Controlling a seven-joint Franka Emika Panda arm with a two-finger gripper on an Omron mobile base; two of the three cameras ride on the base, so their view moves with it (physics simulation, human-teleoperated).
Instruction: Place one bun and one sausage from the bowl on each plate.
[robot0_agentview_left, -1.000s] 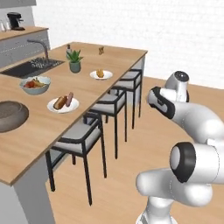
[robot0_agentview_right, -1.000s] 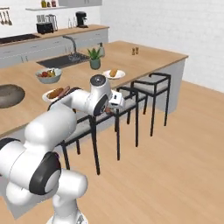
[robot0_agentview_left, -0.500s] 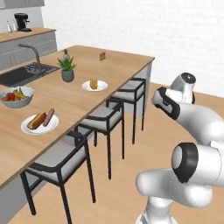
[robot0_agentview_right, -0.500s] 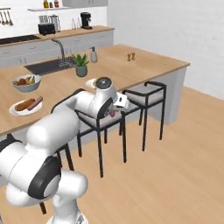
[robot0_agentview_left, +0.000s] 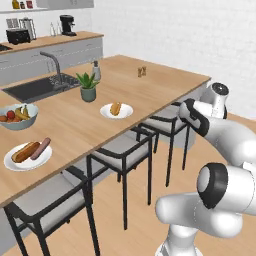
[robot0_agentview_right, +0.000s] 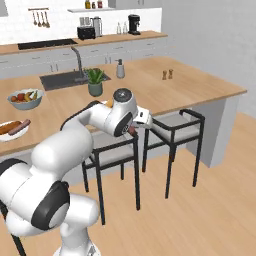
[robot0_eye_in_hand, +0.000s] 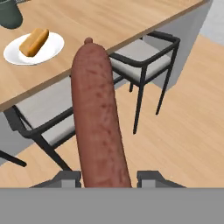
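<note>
Reddish-brown sausage (robot0_eye_in_hand: 98, 118) is sticking out from between my fingers (robot0_eye_in_hand: 65, 178), which are pinching it above the stools (robot0_eye_in_hand: 144, 61). Beyond it, a bun (robot0_eye_in_hand: 34, 41) is lying on a white plate (robot0_eye_in_hand: 52, 48) on the wooden counter (robot0_eye_in_hand: 113, 22).

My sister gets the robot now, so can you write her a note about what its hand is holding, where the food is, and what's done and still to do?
Gripper: shut on the sausage, held out over the floor by the stools.
Near plate: bun and sausage on it, done.
Far plate: has a bun only.
Left: set the held sausage on the far plate beside its bun.
</note>
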